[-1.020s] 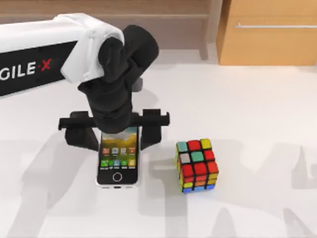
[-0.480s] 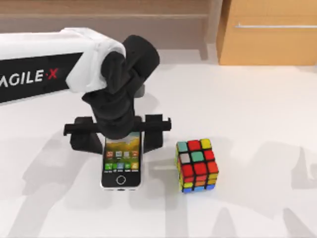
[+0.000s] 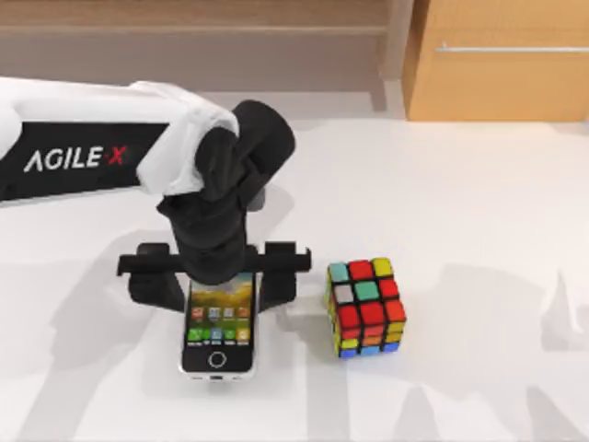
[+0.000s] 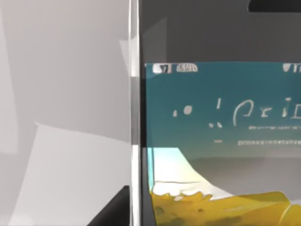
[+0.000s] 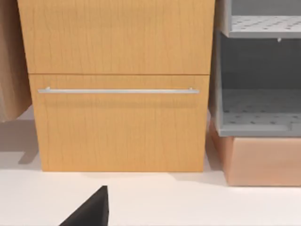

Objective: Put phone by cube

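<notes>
The phone lay flat and face up on the white table, just to the left of the cube and apart from it by a narrow strip of bare surface, its long side roughly parallel to the cube's near face; that placement was not yet the end of the task, the phone still being set beside its landmark rather than against it. The left end effector hung straight over the phone's far end, its fingers spread wide on either side and against the phone's edges, so it still had hold of it. From the left wrist the lit screen sat very close beneath. The left arm reached in from the cube's left, wrist pointing down.
</notes>
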